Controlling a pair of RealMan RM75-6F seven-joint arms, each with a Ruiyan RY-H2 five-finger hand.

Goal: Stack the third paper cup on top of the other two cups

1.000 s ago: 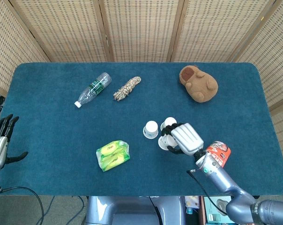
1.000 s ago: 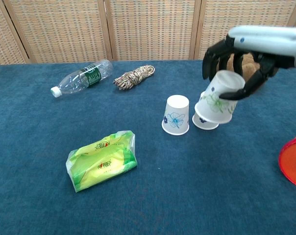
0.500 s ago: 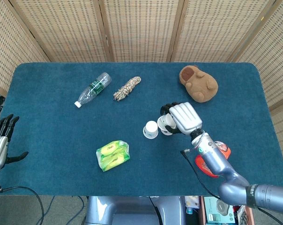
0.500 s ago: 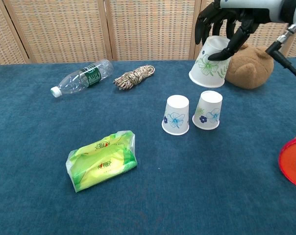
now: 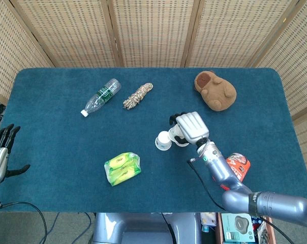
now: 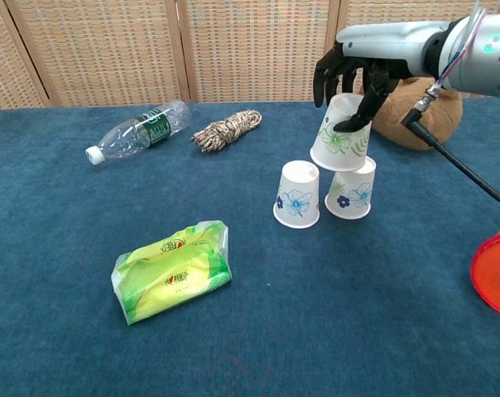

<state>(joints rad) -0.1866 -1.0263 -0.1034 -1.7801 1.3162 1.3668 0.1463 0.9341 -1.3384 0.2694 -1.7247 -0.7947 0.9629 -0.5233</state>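
Observation:
Two upside-down paper cups stand side by side near the table's middle: the left cup [image 6: 298, 194] [image 5: 163, 140] and the right cup [image 6: 352, 189]. My right hand [image 6: 353, 76] [image 5: 190, 127] grips a third paper cup [image 6: 339, 134], tilted and held just above the gap between the two, close over the right cup's top. Whether it touches them I cannot tell. In the head view the hand hides the held cup and the right cup. My left hand [image 5: 1, 152] is open at the table's left edge, far from the cups.
A plastic bottle [image 6: 138, 130] and a rope bundle [image 6: 226, 130] lie at the back left. A green tissue pack [image 6: 172, 271] lies front left. A brown plush toy [image 5: 215, 90] sits behind the cups. A red container [image 6: 494, 270] is at the right edge.
My right hand lifted the third cup from beside the right cup, swung it up and back, then brought it left and down to just above the two standing cups.

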